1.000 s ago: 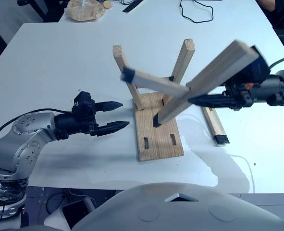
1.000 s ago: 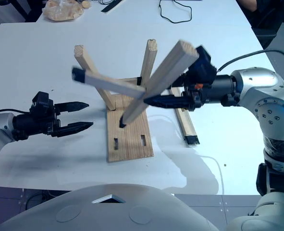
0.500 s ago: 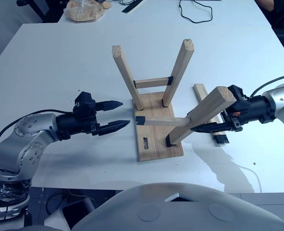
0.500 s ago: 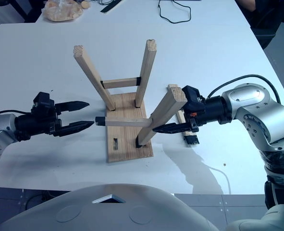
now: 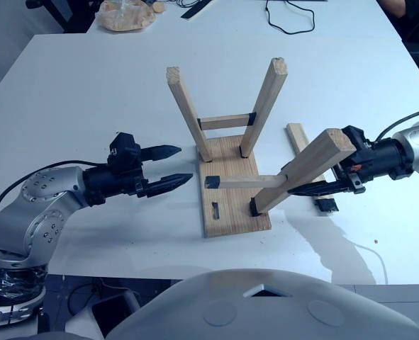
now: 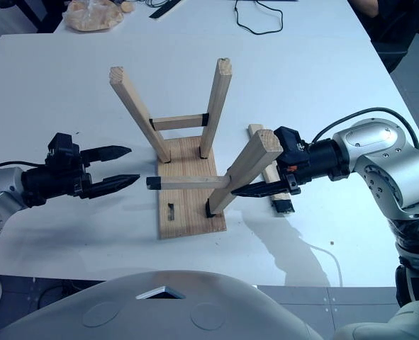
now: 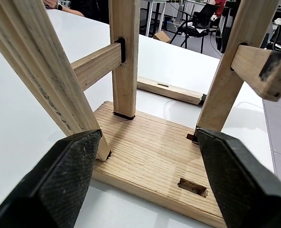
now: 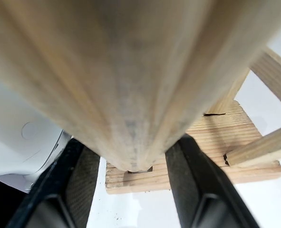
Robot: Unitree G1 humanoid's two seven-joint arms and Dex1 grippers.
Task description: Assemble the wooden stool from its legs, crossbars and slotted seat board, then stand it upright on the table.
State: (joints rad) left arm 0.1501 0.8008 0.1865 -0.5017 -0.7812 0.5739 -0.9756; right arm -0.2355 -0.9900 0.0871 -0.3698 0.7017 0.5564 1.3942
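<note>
Slotted seat board (image 5: 232, 216) flat on white table (image 5: 88, 92), slot side up, midway between the two arms.

Slots and contents:
- Far left slot: far left leg (image 5: 188, 112) seated, leaning outward toward the robot's left.
- Far right slot: far right leg (image 5: 264, 106) seated, leaning slightly toward the right.
- First crossbar (image 5: 225, 122) spanning these two legs at about mid-height, black caps at both joints.
- Near right slot: lower, black-tipped end of third leg (image 5: 310, 161) resting at this slot, the leg tilted steeply up and to the right. Cannot tell whether fully seated.
- Near left slot (image 5: 215, 210): vacant.

Second crossbar (image 5: 244, 182) fixed to the third leg and projecting level toward the left above the board, its free black-capped end in the air, touching nothing.

Right gripper (image 5: 298, 188) clamped on the third leg partway up, one finger (image 8: 78, 190) pressed on each side of the wood.

Left gripper (image 5: 182, 163) hovering level above the table just beside the board's left edge, fingers spread apart, holding nothing, tips pointing at the board.

Loose wooden piece (image 5: 295, 134) flat on the table just right of the board, black cap at its near end, partly behind the right gripper.

At the table's far edge: bag (image 5: 126, 14) with pale brown contents, and black cable (image 5: 291, 18).
</note>
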